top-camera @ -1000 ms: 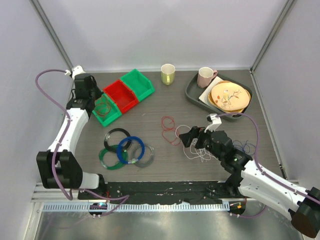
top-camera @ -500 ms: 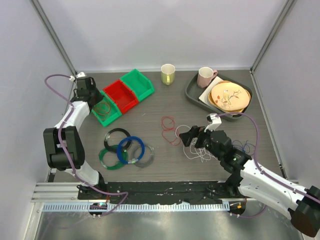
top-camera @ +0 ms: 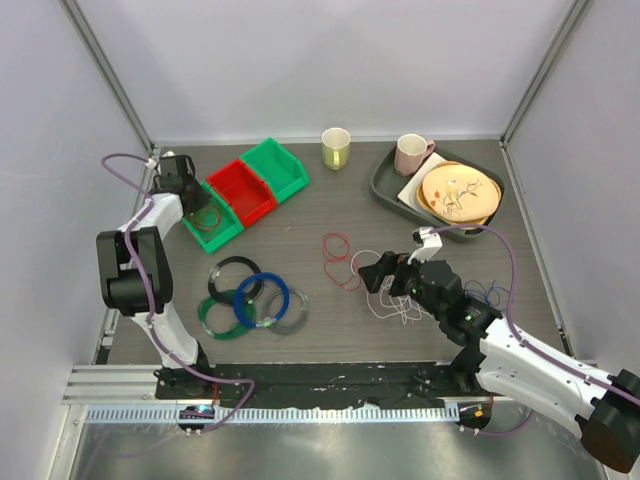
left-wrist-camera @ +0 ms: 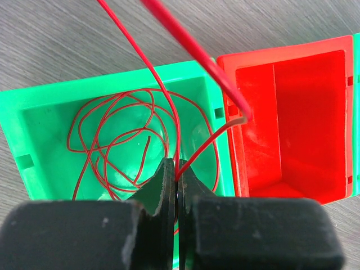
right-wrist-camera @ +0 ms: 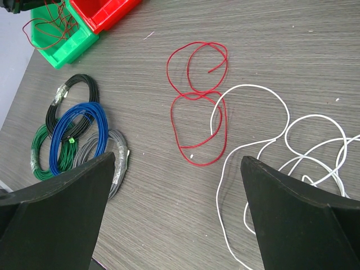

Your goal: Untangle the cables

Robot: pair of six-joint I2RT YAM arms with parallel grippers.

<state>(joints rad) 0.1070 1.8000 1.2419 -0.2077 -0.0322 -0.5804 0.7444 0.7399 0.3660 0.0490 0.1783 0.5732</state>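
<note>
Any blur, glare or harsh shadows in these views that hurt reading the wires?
Top external: even soft light, faint shadows, table sharp. Left wrist: left gripper and the red strand nearest the lens blurred, red wire in the green bin sharp, pale glare on the red bin's wall. Right wrist: right gripper a dark soft silhouette, white cable crisp.

The scene is lit brightly and evenly from above, and only faint, soft shadows are cast. The left gripper (left-wrist-camera: 176, 174) is rendered dark and blurred, and a red cable (left-wrist-camera: 197, 56) beyond its tips is thrown out of focus. Below the right gripper (right-wrist-camera: 177, 169), the table (right-wrist-camera: 281, 45) is shown sharp.
</note>
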